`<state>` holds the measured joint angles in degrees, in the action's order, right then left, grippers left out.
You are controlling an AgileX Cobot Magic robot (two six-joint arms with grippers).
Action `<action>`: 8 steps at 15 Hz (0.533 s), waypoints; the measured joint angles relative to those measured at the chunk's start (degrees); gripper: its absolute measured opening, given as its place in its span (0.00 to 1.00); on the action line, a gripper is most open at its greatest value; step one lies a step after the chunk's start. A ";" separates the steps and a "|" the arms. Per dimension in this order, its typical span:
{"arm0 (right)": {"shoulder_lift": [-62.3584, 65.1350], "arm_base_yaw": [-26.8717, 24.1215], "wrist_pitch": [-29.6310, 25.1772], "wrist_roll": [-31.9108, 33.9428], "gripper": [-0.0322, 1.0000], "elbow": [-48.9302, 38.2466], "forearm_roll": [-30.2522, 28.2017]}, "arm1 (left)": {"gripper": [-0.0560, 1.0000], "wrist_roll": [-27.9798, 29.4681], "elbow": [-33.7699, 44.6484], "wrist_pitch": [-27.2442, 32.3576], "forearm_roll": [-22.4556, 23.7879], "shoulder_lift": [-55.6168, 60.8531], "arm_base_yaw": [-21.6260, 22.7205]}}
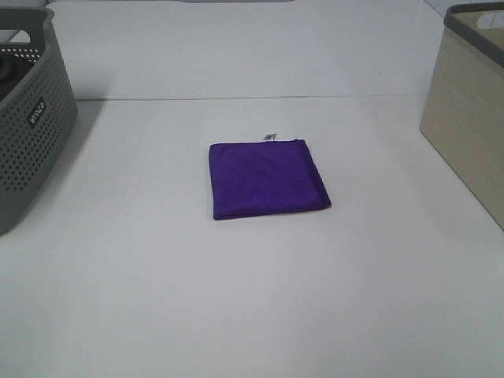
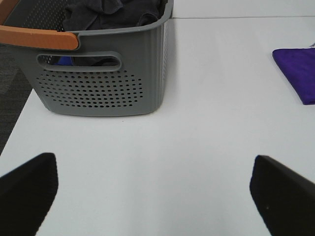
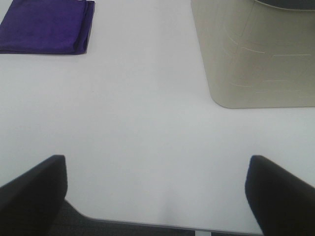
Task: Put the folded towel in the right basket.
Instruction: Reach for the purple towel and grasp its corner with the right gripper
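Both spread wide and empty: left gripper (image 2: 156,196), right gripper (image 3: 156,192). Mid desk (image 1: 252,303) lies the folded towel (image 1: 268,179); right basket (image 1: 471,118) at three o'clock, grey basket (image 1: 27,146) at nine, its label (image 1: 37,112) unreadable.

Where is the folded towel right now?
In the exterior high view the folded towel lies flat at the middle of the table, between the grey perforated basket at left and the right basket, touching neither.
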<state>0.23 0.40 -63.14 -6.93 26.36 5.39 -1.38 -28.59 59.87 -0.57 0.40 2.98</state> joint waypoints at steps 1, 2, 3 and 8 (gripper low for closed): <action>0.00 0.00 0.00 0.00 0.95 0.00 0.00 | 0.99 0.00 0.00 0.00 0.00 0.00 0.00; 0.00 0.00 0.00 0.00 0.95 0.00 0.00 | 0.99 0.00 0.00 0.00 0.00 0.00 0.00; 0.00 0.00 0.00 0.00 0.95 0.00 0.00 | 0.99 0.00 0.00 0.00 0.00 0.00 0.00; 0.00 0.00 0.00 0.00 0.95 0.00 0.00 | 0.99 0.00 0.00 0.00 0.00 0.00 0.00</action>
<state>0.23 0.40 -63.14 -6.93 26.36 5.39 -1.38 -28.59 59.87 -0.57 0.40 2.98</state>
